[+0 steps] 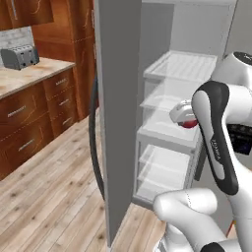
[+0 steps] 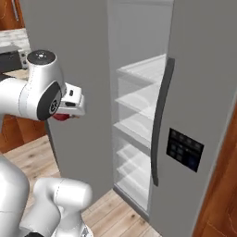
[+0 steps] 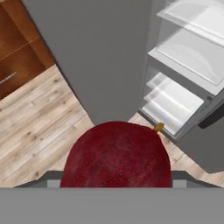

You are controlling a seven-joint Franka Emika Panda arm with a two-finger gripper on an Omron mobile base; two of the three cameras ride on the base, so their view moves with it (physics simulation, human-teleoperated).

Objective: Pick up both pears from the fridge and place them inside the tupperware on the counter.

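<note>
While fridge [image 2: 139,115] stands open, wooden floor [image 1: 54,187], marbled counter [image 1: 24,76]

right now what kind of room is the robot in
A home kitchen, by the look of it. A tall grey fridge stands open with white translucent shelves inside, a beige stone counter runs above brown wooden drawers, and a silver toaster sits on it.
</note>
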